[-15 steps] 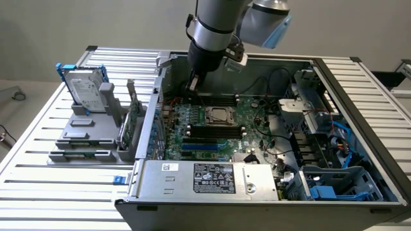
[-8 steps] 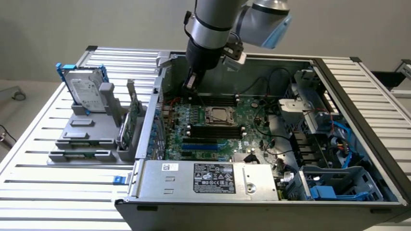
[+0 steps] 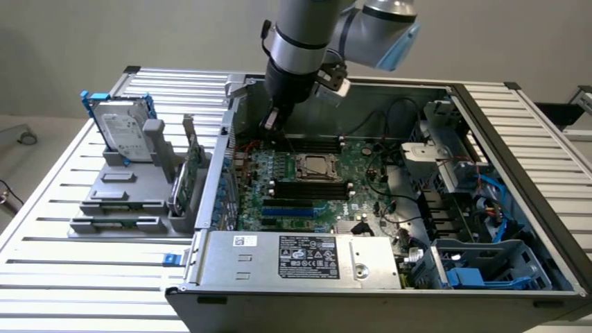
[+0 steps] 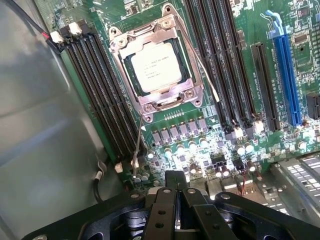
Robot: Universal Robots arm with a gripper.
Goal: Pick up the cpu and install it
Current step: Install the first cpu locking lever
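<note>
While its black jaws sit pressed together with nothing between them, gripper [image 4: 175, 176] hangs over the green board [image 4: 245, 25]. cpu [image 4: 156, 67], a flat square with a pale silvery top, lies seated in the shiny metal socket frame [image 4: 120, 46] ahead of the fingertips. Long black memory slots [image 4: 100, 90] flank it.

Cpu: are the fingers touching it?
Apart. The wrist view shows the cpu in its socket, with a stretch of motherboard between it and the shut fingers.

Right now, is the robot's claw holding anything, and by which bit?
Nothing. The gripper is shut and empty above the motherboard; the cpu sits in its socket.
</note>
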